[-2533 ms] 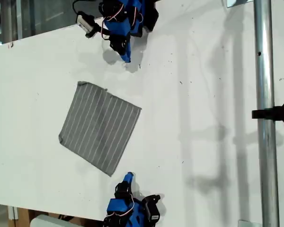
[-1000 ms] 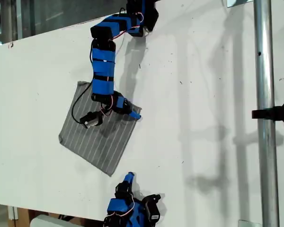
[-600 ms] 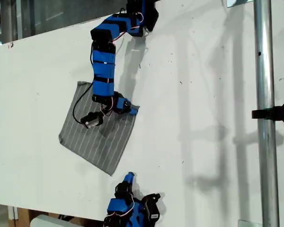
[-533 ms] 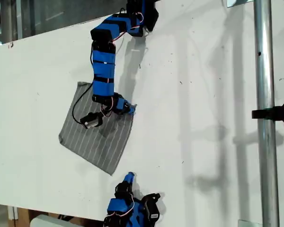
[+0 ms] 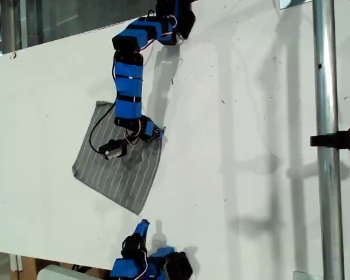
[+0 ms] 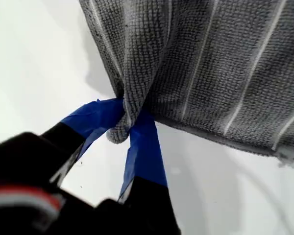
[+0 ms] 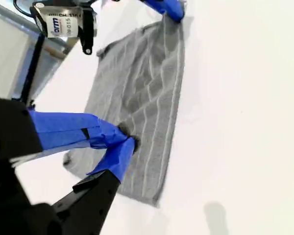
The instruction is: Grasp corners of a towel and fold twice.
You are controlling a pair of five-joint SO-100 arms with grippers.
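My first pincer [image 6: 127, 125] was clamped on a corner [image 6: 118, 133] of the towel [image 5: 119, 160], which lay mid-counter [image 5: 251, 116]. My second pincer [image 7: 123, 142], jaws together w/ nothing between, hovered short of the near corner. Risk: the thin pinch could slip if the first arm pulled before the second gripped.

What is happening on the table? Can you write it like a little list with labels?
cloth: the towel, grey with white stripes, mostly flat on the table
first gripper: my first gripper pinches one towel corner
second gripper: my second gripper is shut, near the towel's other end
folds done: none yet
also there: a metal pole
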